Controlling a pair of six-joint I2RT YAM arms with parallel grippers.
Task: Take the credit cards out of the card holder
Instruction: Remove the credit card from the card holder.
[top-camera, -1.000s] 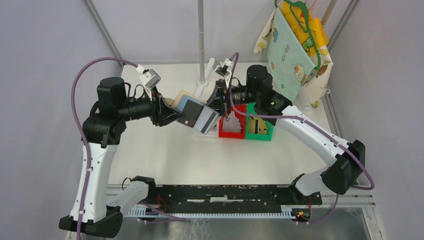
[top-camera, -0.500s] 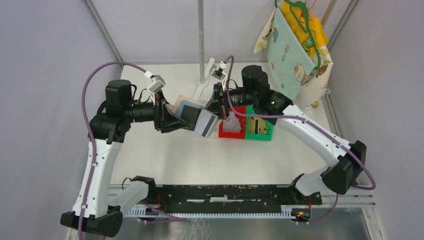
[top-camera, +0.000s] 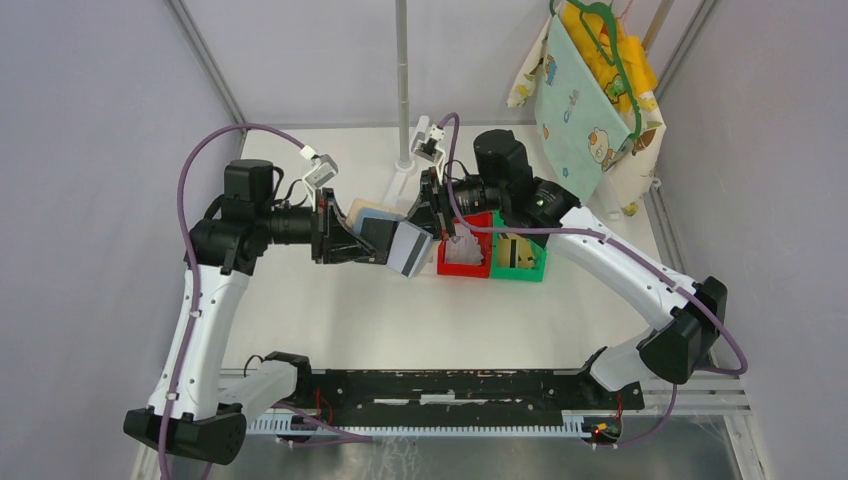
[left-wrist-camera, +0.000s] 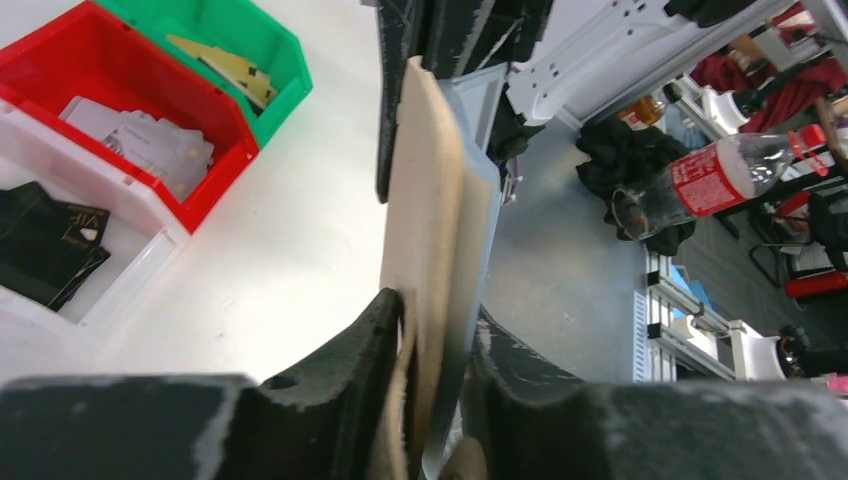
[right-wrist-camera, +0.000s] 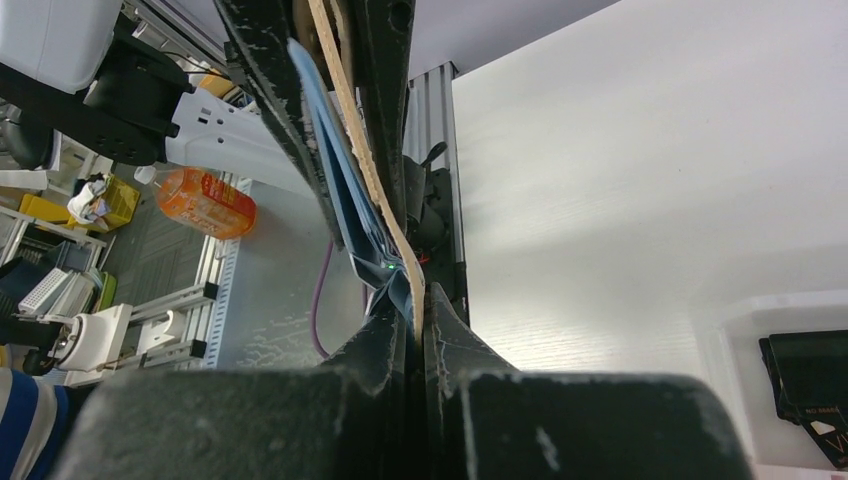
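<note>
The card holder (top-camera: 372, 214), tan with a pale blue-grey inner pocket, hangs above the table between both grippers. My left gripper (left-wrist-camera: 435, 310) is closing on its near end, one finger on the tan flap (left-wrist-camera: 425, 190) and the other on the blue-grey layer. From the opposite side my right gripper (right-wrist-camera: 418, 310) is shut on its thin edge (right-wrist-camera: 350, 160). A dark patch and a silver-grey panel (top-camera: 408, 250) show on its open face. Credit cards lie in bins: black ones (left-wrist-camera: 45, 235), silver-grey ones (left-wrist-camera: 150, 140), gold ones (left-wrist-camera: 235, 70).
A white bin (left-wrist-camera: 140, 265), a red bin (top-camera: 465, 262) and a green bin (top-camera: 520, 262) stand side by side under the right gripper. A metal pole (top-camera: 403, 80) rises at the back. Cloths on a hanger (top-camera: 585, 90) hang at the back right.
My left arm has pushed to the right towards the holder; its jaws narrowed and are still closing on the holder. The right gripper shifted a little left, still shut on it.
</note>
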